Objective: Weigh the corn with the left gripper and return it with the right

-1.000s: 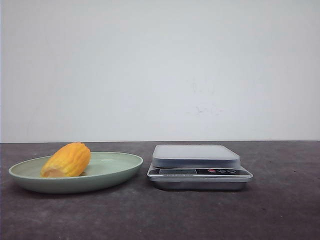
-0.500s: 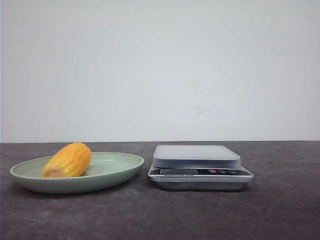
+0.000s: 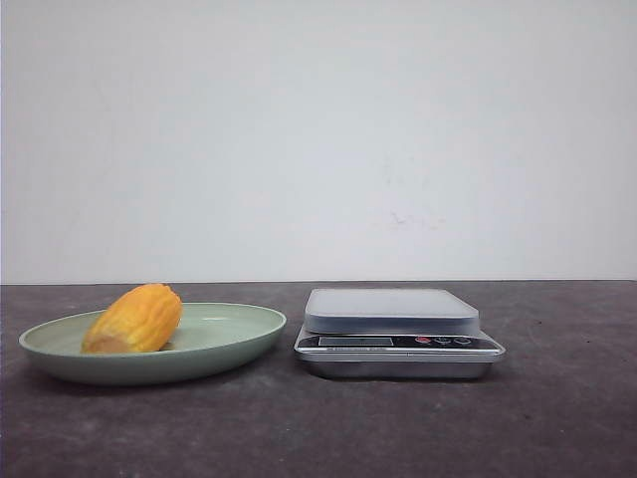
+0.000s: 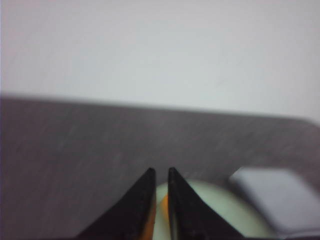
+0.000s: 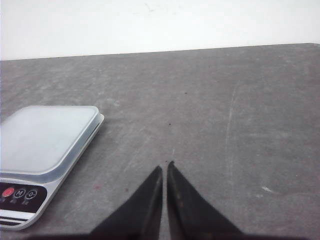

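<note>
The corn (image 3: 134,319), a stubby yellow-orange cob, lies on the left side of a pale green plate (image 3: 229,339) in the front view. To the plate's right stands a silver kitchen scale (image 3: 390,311) with nothing on its platform. Neither gripper shows in the front view. In the left wrist view my left gripper (image 4: 160,171) points nearly level towards the plate (image 4: 215,210), short of it, with its jaws almost together; a sliver of corn (image 4: 164,204) shows through the narrow gap, beyond the fingertips. My right gripper (image 5: 165,165) is shut and holds nothing, over bare table to the right of the scale (image 5: 40,145).
A dark grey tabletop (image 3: 557,418) runs back to a plain white wall. The scale's buttons (image 5: 19,193) face the front edge.
</note>
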You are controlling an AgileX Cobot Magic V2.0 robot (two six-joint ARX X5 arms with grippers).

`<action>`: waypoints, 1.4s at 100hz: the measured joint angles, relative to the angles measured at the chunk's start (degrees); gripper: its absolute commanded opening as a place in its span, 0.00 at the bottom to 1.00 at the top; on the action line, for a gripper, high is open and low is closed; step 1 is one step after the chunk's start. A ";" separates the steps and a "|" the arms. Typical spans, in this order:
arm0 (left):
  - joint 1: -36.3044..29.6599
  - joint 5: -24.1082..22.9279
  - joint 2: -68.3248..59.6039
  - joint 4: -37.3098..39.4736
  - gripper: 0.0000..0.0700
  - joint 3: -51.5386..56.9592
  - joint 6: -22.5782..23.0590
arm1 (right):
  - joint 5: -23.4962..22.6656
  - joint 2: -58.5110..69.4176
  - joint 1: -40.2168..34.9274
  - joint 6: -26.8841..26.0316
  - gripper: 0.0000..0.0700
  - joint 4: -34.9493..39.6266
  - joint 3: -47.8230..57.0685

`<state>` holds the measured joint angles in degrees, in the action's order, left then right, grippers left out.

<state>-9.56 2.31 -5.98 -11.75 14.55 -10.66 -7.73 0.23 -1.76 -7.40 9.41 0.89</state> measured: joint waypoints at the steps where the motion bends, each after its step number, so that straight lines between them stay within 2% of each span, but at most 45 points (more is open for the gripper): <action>1: 0.24 -0.26 0.28 0.04 0.00 -0.68 -0.13 | 0.00 0.00 0.00 0.00 0.01 0.00 0.00; 16: 3.67 -6.38 2.80 1.64 0.00 -8.52 -3.08 | 0.00 0.00 0.00 0.00 0.01 0.00 0.00; 25: 5.81 -8.22 4.31 2.21 0.00 -11.56 -3.96 | 0.00 0.00 0.00 0.00 0.01 0.00 0.00; 51: 10.51 -8.17 5.70 1.49 0.00 -12.76 -1.92 | 0.00 0.00 0.00 0.00 0.01 0.00 0.00; 69: 10.58 -7.82 5.77 1.49 0.00 -12.76 -0.39 | 0.00 0.00 0.00 0.00 0.01 0.00 0.00; 140: 10.58 -7.74 5.77 1.49 0.00 -12.76 -0.20 | 0.72 0.00 0.00 0.00 0.01 0.15 0.02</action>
<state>1.02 -5.43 -0.21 -10.26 1.78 -10.85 -7.01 0.23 -1.76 -7.40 9.56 0.91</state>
